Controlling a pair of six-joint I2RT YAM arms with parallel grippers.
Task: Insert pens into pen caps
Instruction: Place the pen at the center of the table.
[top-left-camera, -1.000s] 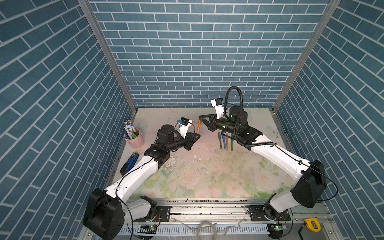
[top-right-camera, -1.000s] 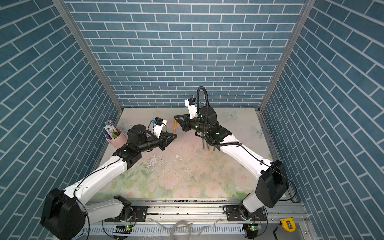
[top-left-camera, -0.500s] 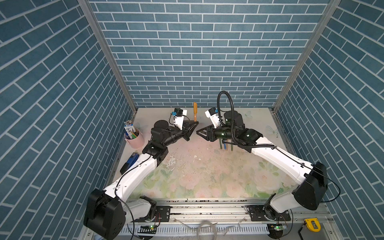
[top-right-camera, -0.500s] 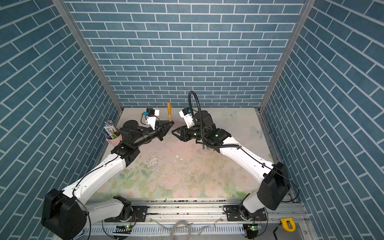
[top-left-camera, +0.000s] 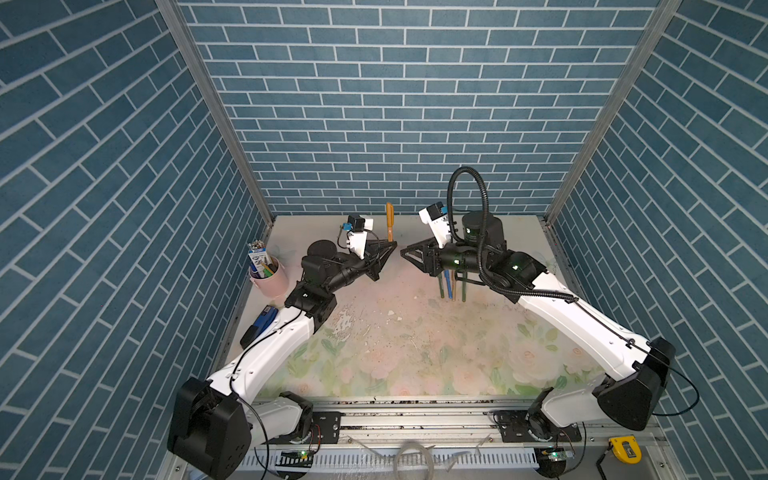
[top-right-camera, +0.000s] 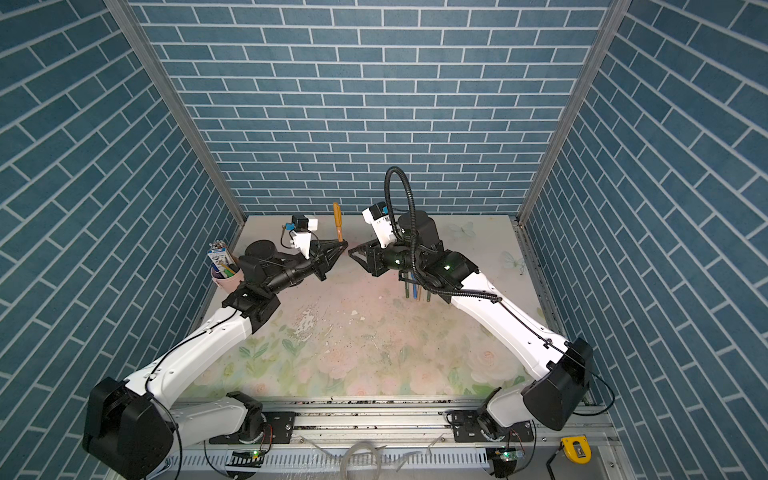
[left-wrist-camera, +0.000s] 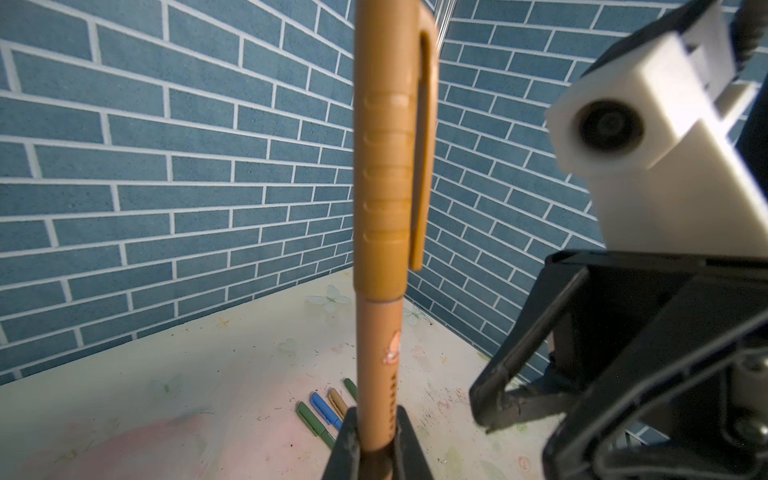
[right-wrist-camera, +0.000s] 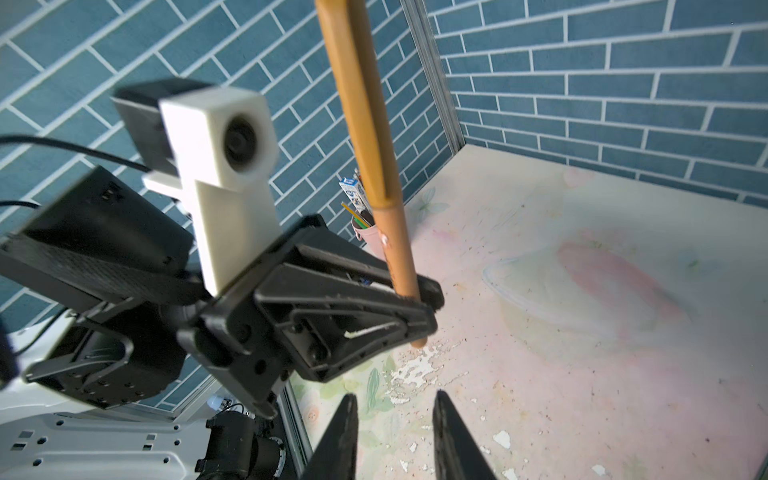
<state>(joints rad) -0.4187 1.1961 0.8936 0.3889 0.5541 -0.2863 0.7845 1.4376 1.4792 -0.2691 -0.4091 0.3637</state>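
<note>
One golden-brown pen (left-wrist-camera: 380, 353) wears one cap (left-wrist-camera: 388, 166). Four more lie on the table (top-left-camera: 415, 340): two green pens (left-wrist-camera: 309, 417), one blue pen (left-wrist-camera: 324, 409), one brown pen (left-wrist-camera: 338, 401). One pink cup (top-left-camera: 272, 280). One stapler (top-left-camera: 259, 324).

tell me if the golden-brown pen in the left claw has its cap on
Cap on. In the left wrist view a ridged golden-brown cap covers the free end of the golden-brown pen; the left claw grips its other end.

Golden-brown pen (left-wrist-camera: 380, 232) upright, capped, four pens (left-wrist-camera: 325, 411) lying
</note>
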